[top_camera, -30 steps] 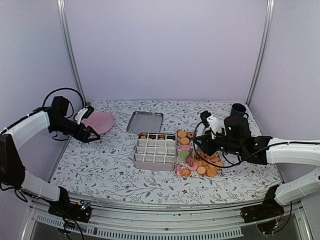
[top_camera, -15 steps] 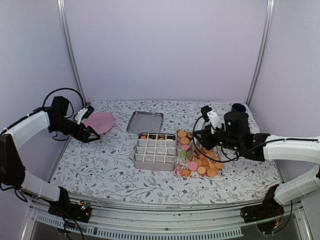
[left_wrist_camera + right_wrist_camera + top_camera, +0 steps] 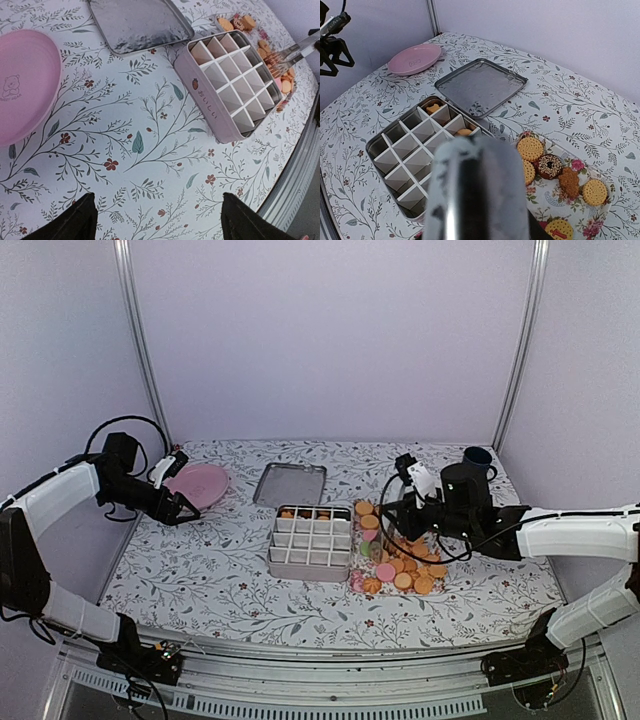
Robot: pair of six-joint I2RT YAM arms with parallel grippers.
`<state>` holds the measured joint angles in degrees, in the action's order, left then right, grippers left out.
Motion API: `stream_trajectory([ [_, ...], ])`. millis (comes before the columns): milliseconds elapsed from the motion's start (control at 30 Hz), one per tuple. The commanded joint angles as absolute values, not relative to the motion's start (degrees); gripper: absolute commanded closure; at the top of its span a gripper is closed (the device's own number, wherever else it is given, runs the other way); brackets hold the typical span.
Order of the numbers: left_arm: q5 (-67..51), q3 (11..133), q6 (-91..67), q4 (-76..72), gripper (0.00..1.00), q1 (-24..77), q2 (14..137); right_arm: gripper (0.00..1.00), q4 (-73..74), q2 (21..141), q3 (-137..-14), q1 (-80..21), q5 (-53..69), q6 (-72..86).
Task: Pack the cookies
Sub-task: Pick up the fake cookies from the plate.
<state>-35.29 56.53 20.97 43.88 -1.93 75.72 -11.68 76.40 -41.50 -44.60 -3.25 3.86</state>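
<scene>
Right tool [image 3: 398, 512] has slid leftward, clamped on metal tongs [image 3: 292, 52], tips hovering over the cookies [image 3: 405, 568] heaped just beneath it. Beside it, the box [image 3: 311, 543] holds few, most cells bare, so packing's barely begun. Left tool [image 3: 185, 508] idles, jaws apart.

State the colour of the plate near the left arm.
Pink. The plate shows best in the left wrist view.
</scene>
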Motion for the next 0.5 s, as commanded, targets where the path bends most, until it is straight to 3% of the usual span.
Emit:
stream_trajectory([
  [0, -35.1, 56.8, 21.2, 43.9, 0.14, -2.2, 75.1, 0.66, -12.8, 75.4, -39.7, -44.4, -1.6, 4.2],
  [233, -35.7, 57.0, 21.0, 43.6, 0.14, -2.2, 75.5, 0.96, -11.1, 70.7, -39.0, -44.5, -3.2, 4.4],
  [467, -35.3, 56.8, 21.0, 43.6, 0.14, -2.2, 75.2, 1.00, -8.9, 68.8, -45.2, -44.5, -3.6, 2.5],
])
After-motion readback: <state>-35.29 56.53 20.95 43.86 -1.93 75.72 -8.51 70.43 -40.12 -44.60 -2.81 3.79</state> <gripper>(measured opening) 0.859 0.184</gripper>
